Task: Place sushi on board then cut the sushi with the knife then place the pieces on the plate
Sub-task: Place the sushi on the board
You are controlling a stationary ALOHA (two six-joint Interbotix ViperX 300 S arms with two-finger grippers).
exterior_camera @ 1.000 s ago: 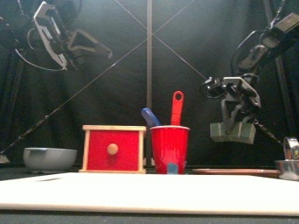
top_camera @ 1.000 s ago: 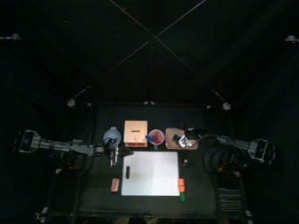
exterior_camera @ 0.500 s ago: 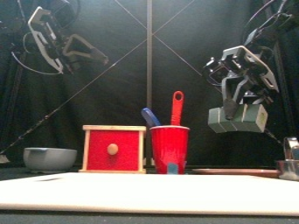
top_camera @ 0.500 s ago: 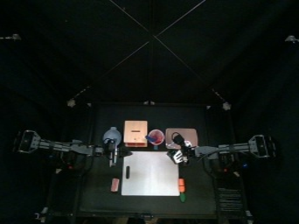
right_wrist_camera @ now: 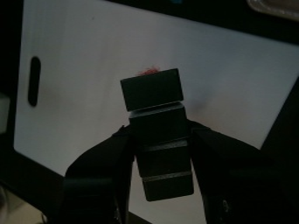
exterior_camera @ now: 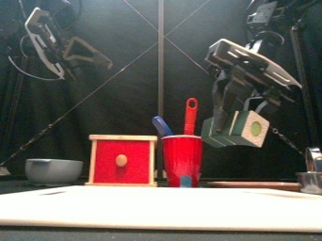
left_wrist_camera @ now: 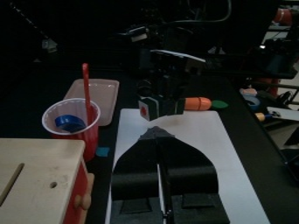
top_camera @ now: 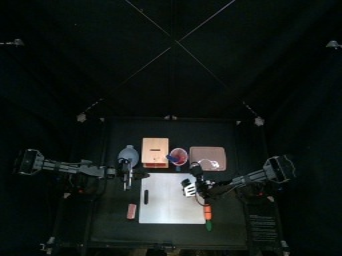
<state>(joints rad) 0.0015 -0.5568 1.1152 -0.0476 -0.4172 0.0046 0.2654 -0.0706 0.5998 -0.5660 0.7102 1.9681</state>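
- While the right gripper (right_wrist_camera: 156, 150) is clamped on the dark green toy sushi roll (right_wrist_camera: 153, 94) and holds it in the air, the roll's outer blocks stick out past the jaws unsupported. Because the blocks come apart, a jolt could shed one.
- Seen from the front, the roll hangs tilted in the grasp. Released at this angle, it would probably land on one end, then topple or roll away.
- Directly below the gripper lies the white rectangular cutting board (right_wrist_camera: 228, 66), not touching the roll. Letting go from this height risks a bounce off the board, so the gripper should descend before it opens.
- Beyond the gripper, toward the back curtain, stand the red cup (exterior_camera: 183, 160) holding the red toy knife (exterior_camera: 190, 111), and the flat pink tray (top_camera: 206, 155). A roll set down crooked or close to the board's edge would make the cut awkward.
- Across the board from the right gripper, the left gripper (top_camera: 130, 178) hovers with its jaws closed. If it reaches for the knife too early, the two arms could collide.
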